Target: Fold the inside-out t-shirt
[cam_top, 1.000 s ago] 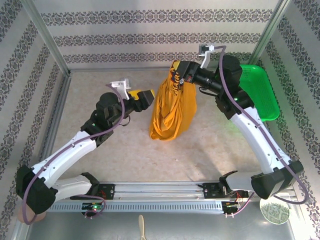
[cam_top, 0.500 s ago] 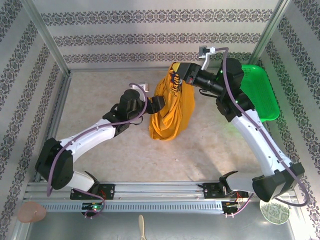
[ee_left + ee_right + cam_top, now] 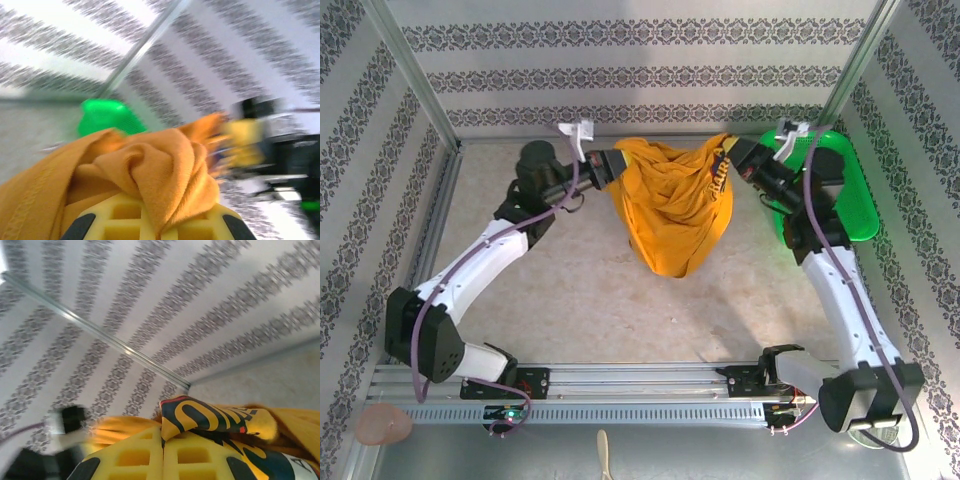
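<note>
The mustard-orange inside-out t-shirt (image 3: 670,210) hangs stretched between both grippers above the far part of the table, sagging to a point in the middle. My left gripper (image 3: 610,160) is shut on the shirt's left edge; in the left wrist view bunched orange cloth (image 3: 165,170) is pinched between its yellow fingers (image 3: 125,220). My right gripper (image 3: 732,160) is shut on the right edge, where the dark navy print (image 3: 722,172) shows. In the right wrist view the printed cloth (image 3: 210,417) is clamped between the yellow fingers (image 3: 135,460).
A green plastic basket (image 3: 845,185) stands at the far right, just behind the right arm, and shows as a green blur (image 3: 102,117) in the left wrist view. Patterned walls enclose the beige table (image 3: 580,290) on three sides. A metal rail (image 3: 640,385) runs along the near edge.
The left gripper reached the shirt, shut on its left edge and lifted toward the back left. The right gripper moved right, so the bunched shirt now hangs spread between them.
</note>
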### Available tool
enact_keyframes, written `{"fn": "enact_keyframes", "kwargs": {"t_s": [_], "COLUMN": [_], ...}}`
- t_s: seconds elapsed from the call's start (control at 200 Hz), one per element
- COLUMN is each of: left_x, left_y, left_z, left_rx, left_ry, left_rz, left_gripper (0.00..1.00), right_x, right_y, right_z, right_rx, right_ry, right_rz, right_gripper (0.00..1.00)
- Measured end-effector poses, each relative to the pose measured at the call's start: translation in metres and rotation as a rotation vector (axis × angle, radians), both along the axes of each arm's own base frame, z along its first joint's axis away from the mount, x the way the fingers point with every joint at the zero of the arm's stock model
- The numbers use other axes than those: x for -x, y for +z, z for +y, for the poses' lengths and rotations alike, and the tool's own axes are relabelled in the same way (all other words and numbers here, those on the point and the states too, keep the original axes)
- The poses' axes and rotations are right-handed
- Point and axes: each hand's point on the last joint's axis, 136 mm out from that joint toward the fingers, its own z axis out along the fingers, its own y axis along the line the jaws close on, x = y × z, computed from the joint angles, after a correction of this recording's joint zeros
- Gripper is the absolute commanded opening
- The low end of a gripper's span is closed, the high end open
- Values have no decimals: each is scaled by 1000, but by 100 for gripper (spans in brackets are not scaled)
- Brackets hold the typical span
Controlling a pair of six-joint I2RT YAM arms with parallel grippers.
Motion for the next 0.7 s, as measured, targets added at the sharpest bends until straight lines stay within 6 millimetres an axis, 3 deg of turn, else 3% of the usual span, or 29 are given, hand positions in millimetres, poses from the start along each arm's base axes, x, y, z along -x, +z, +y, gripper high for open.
{"fn": "enact_keyframes", "kwargs": {"t_s": [0.065,0.145,0.16,0.215,0.27,0.39,0.52,0.595,0.699], "left_x": [15,28,31,33,31,18,0,-5,-5], "left_y": [30,50,52,57,57,38,6,-3,1], "left_z": [-1,-3,-4,-6,-6,-10,-13,-14,-13], "left_rx": [67,125,134,170,205,273,317,333,352], "left_ry": [-69,-141,-155,-186,-203,-218,-201,-195,-192], "left_rz": [-59,-99,-102,-106,-94,-8,131,182,196], "left_gripper": [0,0,0,0,0,0,0,0,0], "right_x": [-11,-19,-20,-19,-16,-5,27,53,74], "right_y": [-41,-87,-94,-114,-123,-116,-84,-66,-62], "right_z": [0,0,0,4,8,6,6,21,47], "right_rx": [-1,7,9,22,53,132,242,312,403], "right_ry": [-13,-31,-32,-30,-21,-31,-51,-14,48], "right_rz": [90,193,207,251,265,213,73,-33,-124], "right_gripper": [0,0,6,43,57,62,64,66,69]}}
